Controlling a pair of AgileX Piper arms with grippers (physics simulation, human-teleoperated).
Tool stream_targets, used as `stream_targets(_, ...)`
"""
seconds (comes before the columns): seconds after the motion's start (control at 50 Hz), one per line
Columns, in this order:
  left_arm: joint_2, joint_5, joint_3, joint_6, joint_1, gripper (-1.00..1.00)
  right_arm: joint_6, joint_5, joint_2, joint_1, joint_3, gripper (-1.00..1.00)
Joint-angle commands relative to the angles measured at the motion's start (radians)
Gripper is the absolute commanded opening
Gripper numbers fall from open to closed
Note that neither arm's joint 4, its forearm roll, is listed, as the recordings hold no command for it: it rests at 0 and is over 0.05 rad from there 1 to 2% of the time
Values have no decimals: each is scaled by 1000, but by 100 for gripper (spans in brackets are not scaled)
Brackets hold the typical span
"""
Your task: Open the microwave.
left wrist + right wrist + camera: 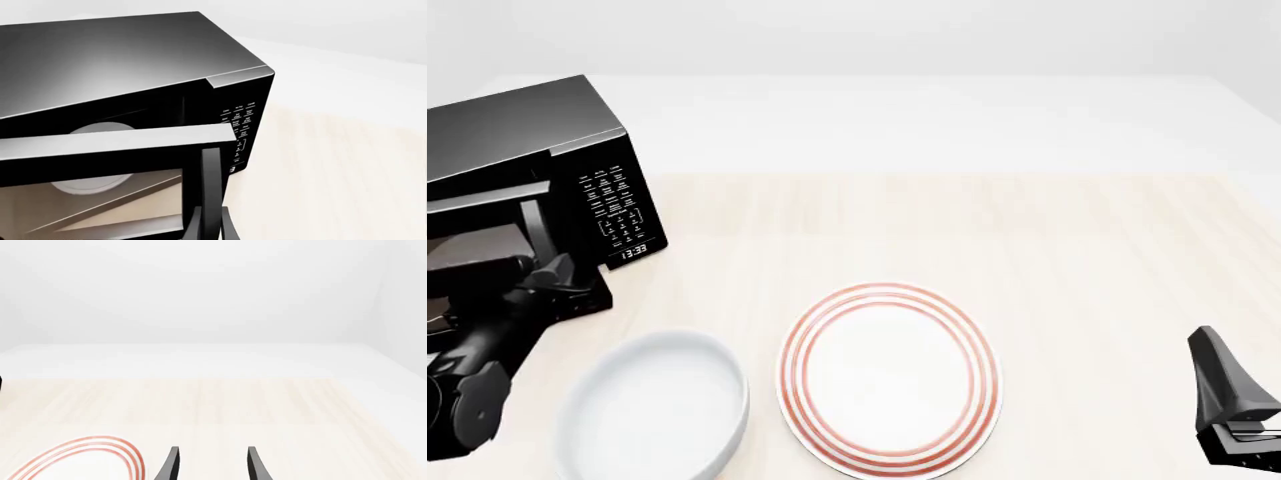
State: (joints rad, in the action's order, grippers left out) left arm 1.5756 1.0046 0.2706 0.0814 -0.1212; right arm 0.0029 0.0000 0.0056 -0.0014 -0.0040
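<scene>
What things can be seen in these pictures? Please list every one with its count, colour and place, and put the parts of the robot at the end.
microwave: one, black, far left of the table, door partly swung open, white turntable visible inside.
plate: one, white with red rings on the rim, near edge of the table, about the middle.
bowl: one, white, near edge, left of the plate and apart from it.
table: one, light wood.
left gripper: one, black, at the door's vertical handle; the jaws are around the bar.
right gripper: one, black, low at the near right over bare table, jaws open, holding nothing.
</scene>
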Motion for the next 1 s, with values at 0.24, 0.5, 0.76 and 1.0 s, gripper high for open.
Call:
stream_targets(0.24, -13, 3, -48, 11, 49, -100, 0, 0, 0, 0, 0, 100)
stream_targets(0.5, -18, 15, -69, 7, 57, -100, 0, 0, 0, 0, 0, 100)
stream_targets(0.76, -42, -6, -75, 2, 62, -100, 0, 0, 0, 0, 0, 100)
stream_targets(1.0, -76, -18, -98, -1, 63, -100, 0, 0, 0, 0, 0, 100)
